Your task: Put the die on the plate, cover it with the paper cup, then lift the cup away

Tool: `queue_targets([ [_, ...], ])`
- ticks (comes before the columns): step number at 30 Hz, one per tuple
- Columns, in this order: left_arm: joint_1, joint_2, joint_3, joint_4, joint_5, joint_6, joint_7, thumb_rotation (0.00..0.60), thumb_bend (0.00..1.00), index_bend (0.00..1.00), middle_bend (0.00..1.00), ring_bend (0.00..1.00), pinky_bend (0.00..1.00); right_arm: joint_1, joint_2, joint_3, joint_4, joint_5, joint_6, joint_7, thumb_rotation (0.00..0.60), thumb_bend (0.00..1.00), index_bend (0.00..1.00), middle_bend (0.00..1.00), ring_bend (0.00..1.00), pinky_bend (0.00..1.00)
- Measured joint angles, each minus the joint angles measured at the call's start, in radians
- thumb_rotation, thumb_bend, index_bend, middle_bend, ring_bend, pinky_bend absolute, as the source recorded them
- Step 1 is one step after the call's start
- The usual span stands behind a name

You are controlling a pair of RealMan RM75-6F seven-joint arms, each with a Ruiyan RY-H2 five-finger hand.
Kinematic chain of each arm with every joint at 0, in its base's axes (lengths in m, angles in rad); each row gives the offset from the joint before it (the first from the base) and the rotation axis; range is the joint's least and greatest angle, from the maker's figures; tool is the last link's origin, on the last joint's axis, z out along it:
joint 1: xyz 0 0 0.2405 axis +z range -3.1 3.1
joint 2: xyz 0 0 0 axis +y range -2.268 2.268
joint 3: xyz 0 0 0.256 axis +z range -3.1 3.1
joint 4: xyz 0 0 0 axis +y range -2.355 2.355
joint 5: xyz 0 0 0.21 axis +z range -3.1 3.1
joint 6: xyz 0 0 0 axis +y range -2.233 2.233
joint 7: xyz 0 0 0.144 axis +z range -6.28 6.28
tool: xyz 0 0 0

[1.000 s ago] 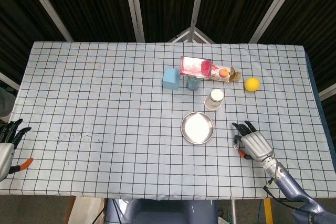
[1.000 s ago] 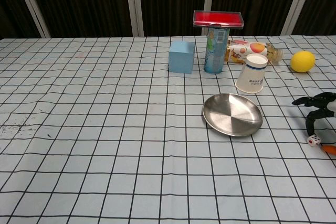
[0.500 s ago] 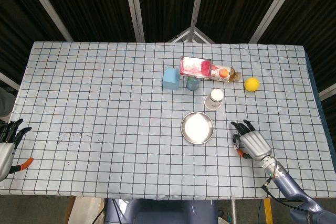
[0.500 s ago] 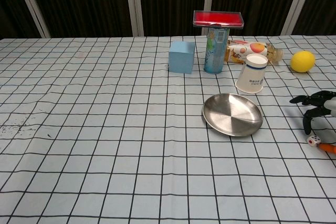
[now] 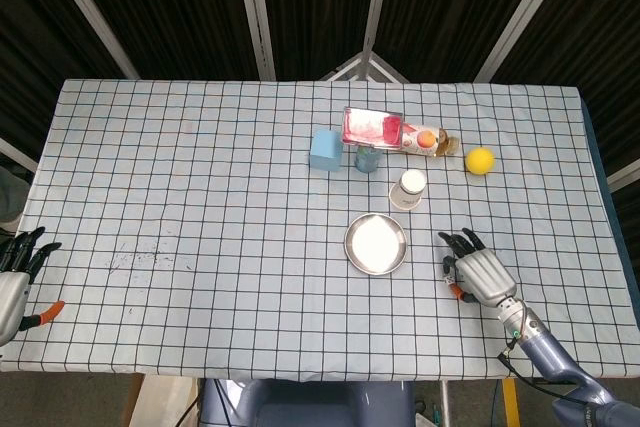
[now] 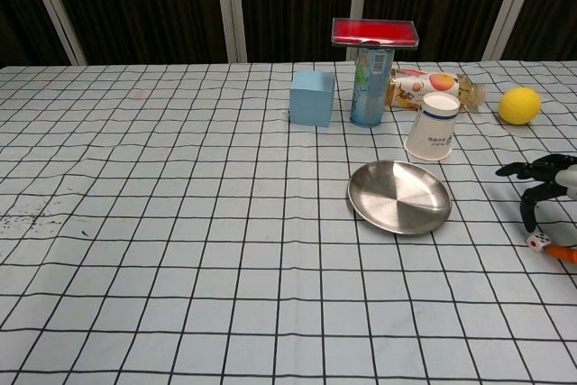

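The small white die [image 6: 538, 242] lies on the checked cloth near the right edge of the chest view. My right hand [image 5: 478, 273] hovers over it with fingers [image 6: 539, 179] spread and curved down around it, and nothing is lifted. The steel plate [image 5: 376, 243] sits bare to the left of that hand, also seen as the plate [image 6: 399, 196]. A white paper cup [image 5: 409, 189], the same cup [image 6: 434, 126], stands mouth down just behind the plate. My left hand [image 5: 12, 282] hovers at the table's left front corner, fingers apart and holding nothing.
Behind the cup are a blue cube [image 6: 312, 96], a can [image 6: 370, 87] with a red box [image 6: 374, 32] on top, a bottle lying on its side [image 6: 428, 86] and a yellow ball [image 6: 519, 105]. The table's right edge is near my right hand.
My right hand has crept slightly toward the plate. The die lies where it was, and the left hand has barely moved.
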Motion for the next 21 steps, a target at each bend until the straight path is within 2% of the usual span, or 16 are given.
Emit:
queue_targets([
  [12,-0.002,-0.002,0.0,-0.001,-0.005,-0.005,0.007,0.6,0.29,0.17,0.0,0.0,0.02,0.004,-0.004,-0.006,-0.003,0.007,-0.006,-0.002,0.6,0.37,0.52,0.09,0.12,0.0],
  [18,-0.003,-0.003,-0.001,-0.002,-0.007,-0.007,0.011,0.6,0.29,0.17,0.0,0.0,0.02,0.005,-0.002,-0.005,-0.008,0.007,0.0,-0.003,0.6,0.43,0.69,0.17,0.15,0.0],
  [21,-0.003,-0.002,-0.001,-0.003,-0.007,-0.006,0.01,0.6,0.29,0.17,0.0,0.0,0.02,0.006,0.003,-0.006,-0.014,0.007,0.003,-0.008,0.6,0.46,0.72,0.18,0.15,0.0],
])
